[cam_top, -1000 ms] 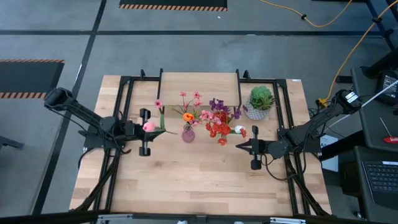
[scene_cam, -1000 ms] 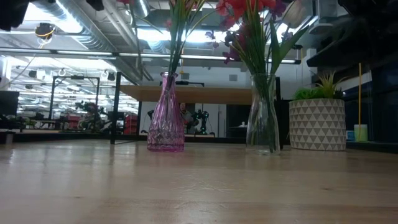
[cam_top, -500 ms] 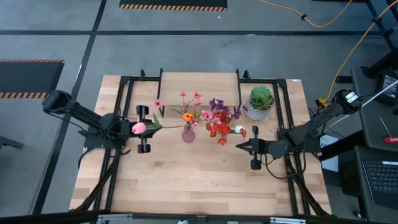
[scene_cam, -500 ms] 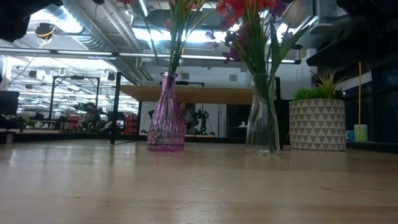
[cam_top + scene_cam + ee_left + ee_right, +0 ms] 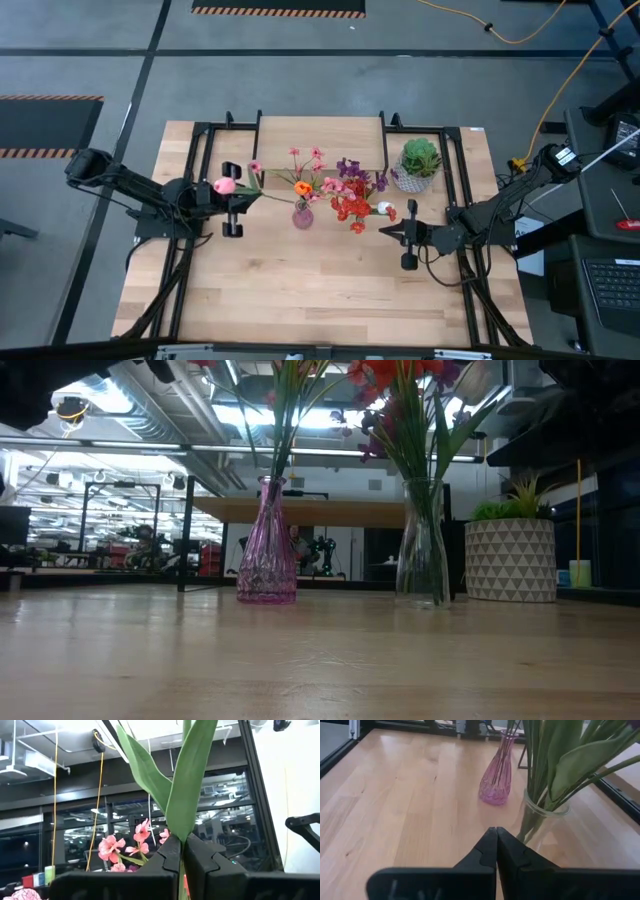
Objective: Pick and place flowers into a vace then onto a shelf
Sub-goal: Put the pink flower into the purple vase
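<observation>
While left gripper [image 5: 232, 200] grips one pink tulip [image 5: 223, 185], two vases, one potted plant [image 5: 419, 158]

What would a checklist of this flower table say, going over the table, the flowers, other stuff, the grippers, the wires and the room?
Surface: wooden table, bare at the front.
Job's things: pink vase and clear vase stand upright side by side, both with flowers. Pink tulip is in the air, left of the pink vase. Shelf stands behind the vases, nothing seen on it.
Clutter: potted plant near the back right.
Grippers: left gripper shut on the pink tulip's stem; right gripper shut, holding nothing, near the clear vase.
Cables: yellow cable on the floor behind the table.
Surroundings: grey floor with striped tape; laptop at right.
</observation>
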